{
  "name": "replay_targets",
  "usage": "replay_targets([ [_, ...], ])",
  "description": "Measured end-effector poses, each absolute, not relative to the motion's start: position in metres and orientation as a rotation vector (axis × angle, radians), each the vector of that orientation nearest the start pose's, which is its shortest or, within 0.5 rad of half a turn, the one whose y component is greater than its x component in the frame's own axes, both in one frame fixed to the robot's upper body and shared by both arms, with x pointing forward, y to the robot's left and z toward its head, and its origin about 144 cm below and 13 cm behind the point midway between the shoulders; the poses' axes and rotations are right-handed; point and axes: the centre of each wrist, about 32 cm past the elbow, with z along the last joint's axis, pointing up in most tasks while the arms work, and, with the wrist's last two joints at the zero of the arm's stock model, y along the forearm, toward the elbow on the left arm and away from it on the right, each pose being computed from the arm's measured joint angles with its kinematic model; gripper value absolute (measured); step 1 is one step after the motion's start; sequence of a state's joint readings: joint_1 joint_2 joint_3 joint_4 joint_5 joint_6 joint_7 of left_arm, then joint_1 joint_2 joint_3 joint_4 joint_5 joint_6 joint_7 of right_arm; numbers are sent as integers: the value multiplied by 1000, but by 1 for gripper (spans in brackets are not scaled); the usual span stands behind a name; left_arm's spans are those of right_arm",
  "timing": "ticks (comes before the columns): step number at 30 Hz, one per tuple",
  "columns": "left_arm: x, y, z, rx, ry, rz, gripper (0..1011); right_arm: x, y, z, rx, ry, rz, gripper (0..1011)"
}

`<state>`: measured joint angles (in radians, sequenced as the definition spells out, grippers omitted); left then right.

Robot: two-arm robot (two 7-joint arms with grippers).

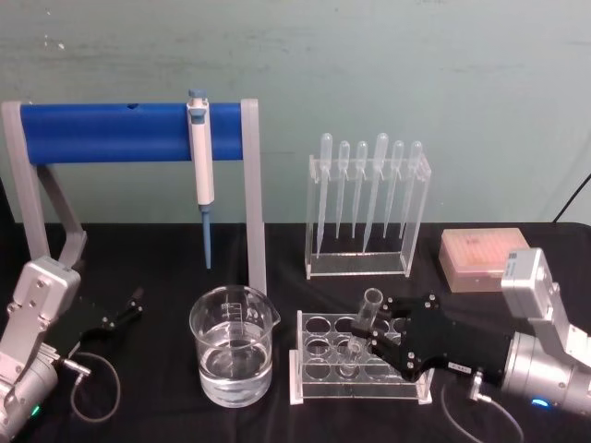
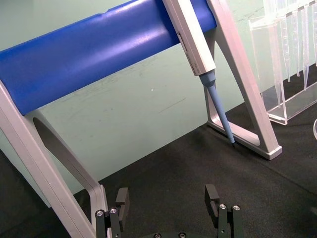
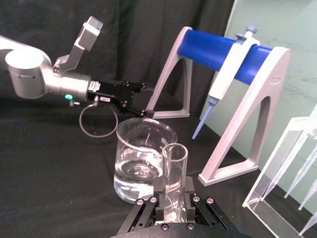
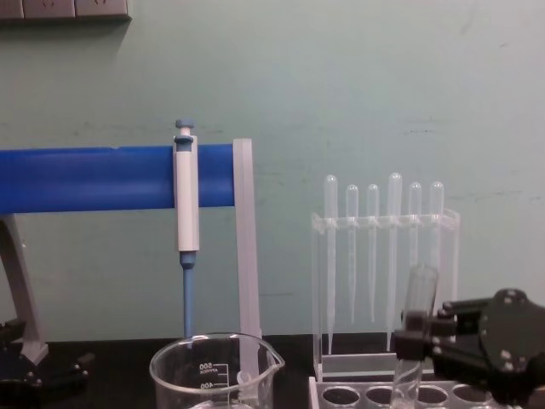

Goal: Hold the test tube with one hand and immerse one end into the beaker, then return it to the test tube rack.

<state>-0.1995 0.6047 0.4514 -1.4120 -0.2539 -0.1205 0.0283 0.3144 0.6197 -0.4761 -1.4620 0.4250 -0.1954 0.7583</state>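
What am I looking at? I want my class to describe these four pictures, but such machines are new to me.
It is a robot with two arms, each ending in a black two-fingered gripper. One picture looks down from its head, one looks across from its chest, and one comes from each wrist. On the table stand a beaker of clear liquid, a rack, a row of pipettes, a pipettor hanging on a blue bar, and a pink box. The right gripper is shut on a tilted test tube whose lower end is at the rack. The left gripper is open, at the left.
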Motion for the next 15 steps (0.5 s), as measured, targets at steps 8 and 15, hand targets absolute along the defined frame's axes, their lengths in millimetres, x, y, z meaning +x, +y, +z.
replay_targets([
  [8,489,310,1140,304,-285,1248,1000,514,-297,1217,-125,-208,-491,224],
  [15,489,310,1140,304,-285,1248,1000,512,-295,1237,-125,-186,-507,224],
])
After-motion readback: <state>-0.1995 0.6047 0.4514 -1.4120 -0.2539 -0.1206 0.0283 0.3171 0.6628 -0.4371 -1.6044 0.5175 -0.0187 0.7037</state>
